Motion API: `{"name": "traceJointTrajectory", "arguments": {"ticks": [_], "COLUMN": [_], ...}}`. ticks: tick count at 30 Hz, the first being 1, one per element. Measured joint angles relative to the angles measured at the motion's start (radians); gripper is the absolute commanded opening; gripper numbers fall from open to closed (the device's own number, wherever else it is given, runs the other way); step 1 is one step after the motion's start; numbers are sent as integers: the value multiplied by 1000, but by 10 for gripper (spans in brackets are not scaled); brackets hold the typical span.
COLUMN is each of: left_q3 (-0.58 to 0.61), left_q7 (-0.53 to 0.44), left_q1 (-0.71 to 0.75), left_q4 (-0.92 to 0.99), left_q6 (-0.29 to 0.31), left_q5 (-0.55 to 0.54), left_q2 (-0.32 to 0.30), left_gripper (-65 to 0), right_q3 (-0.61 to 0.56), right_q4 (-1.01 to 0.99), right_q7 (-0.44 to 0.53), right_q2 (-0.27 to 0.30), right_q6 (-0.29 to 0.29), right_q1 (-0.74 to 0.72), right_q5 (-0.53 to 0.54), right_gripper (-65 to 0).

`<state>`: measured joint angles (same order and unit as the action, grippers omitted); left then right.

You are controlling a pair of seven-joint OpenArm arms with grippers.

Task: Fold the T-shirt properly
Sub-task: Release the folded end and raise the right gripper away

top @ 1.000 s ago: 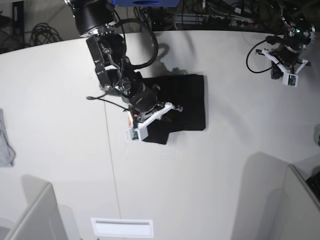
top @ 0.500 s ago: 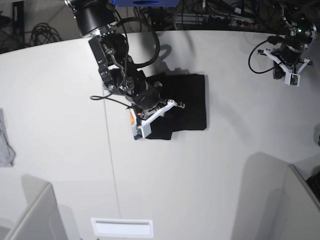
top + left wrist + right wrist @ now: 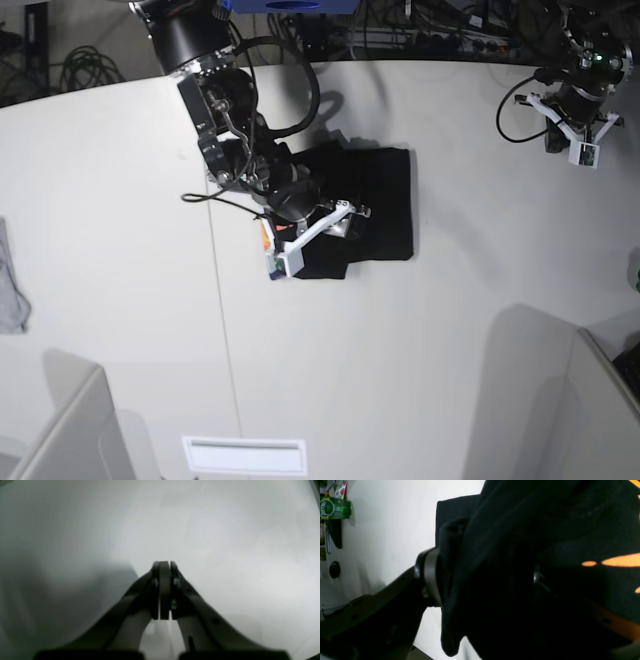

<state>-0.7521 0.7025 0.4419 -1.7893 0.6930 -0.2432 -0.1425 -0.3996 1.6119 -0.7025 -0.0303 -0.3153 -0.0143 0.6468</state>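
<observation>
Lying at the far left edge of the bench (image 3: 120, 200), a small grey cloth (image 3: 10, 290) sat well apart from the work. Toward the middle, the T-shirt (image 3: 385, 205) lay as a compact black bundle, already folded over on itself, with the right pincer (image 3: 335, 222) low over its near-left corner. In the right wrist view the jaws stood spread with a thick roll of black cloth (image 3: 460, 580) bunched between them; whether they still gripped it could not be told. Orange print (image 3: 620, 560) showed on the fabric beyond. The shirt looked soft, limp and light, likely to sag and slip open, so a folded edge or doubled corner seemed the best hold. Far right, the left pincer (image 3: 163, 566) hung pressed together and empty above bare bench.
</observation>
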Motion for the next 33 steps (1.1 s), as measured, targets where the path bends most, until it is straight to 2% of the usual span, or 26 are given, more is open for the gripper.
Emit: {"name": "traceJointTrajectory", "arguments": {"ticks": [8,19,20,22,24,31,33], "left_q3": [-2,-2,-2,-2,-2,-2,-2], "left_q7": [0,0,0,0,0,0,0], "left_q1": [8,10,10,10,10,10,10], "left_q4": [0,0,0,0,0,0,0], "left_q6": [0,0,0,0,0,0,0], "left_q5": [0,0,0,0,0,0,0], "left_q2": [0,0,-2,-4,-4,-4,-5], "left_gripper": [-650,-650,-650,-650,-650,-650,-650], "right_q3": [-9,-163,-174,-208,-241,-372,-374], "right_q4": [50,55,55,55,54,58,71], "right_q7": [-4,-7,-6,-8,-6,-13,-6], "right_q2": [-1,0,0,0,2,9,18], "right_q6": [0,0,-12,-74,-97,-97,-97], "right_q1": [1,-47,-55,-73,-92,-137,-141], "right_q5": [0,0,0,1,0,8,11], "right_gripper": [-291,-306,-314,-317,-315,-315,-318]}}
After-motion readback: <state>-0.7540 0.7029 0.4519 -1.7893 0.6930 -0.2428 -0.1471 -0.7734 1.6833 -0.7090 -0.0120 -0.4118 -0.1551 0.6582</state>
